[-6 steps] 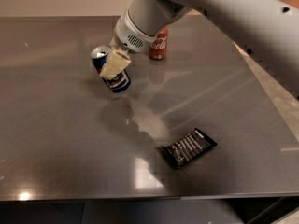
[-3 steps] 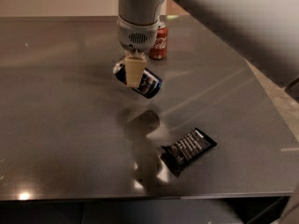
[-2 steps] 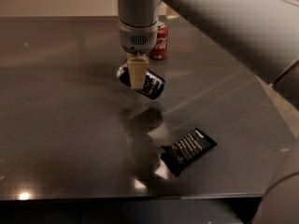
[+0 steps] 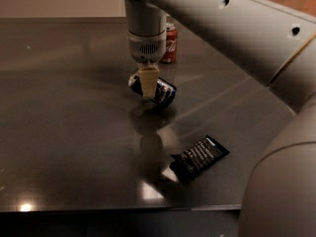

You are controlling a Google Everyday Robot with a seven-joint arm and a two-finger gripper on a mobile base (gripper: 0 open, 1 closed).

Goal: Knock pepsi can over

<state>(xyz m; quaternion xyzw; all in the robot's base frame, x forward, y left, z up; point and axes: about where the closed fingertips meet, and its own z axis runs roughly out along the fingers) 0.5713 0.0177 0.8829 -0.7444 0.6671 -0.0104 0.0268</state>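
The pepsi can (image 4: 162, 91), dark blue with a white and red logo, is tilted in my gripper above the dark table (image 4: 59, 132), its top end towards the left. My gripper (image 4: 147, 84) points straight down from the pale arm and its cream fingertip (image 4: 148, 80) stands in front of the can's middle, touching it. Part of the can is hidden behind the finger.
A red Coca-Cola can (image 4: 169, 43) stands upright behind the arm at the back. A black snack packet (image 4: 199, 157) lies flat at the front right. My large pale arm fills the upper right and right edge. The table's front edge runs along the bottom.
The can went from upright and leaning at the left to tilted further over in my gripper, shifted right and nearer. My gripper moved right with it and now hangs vertically over it.
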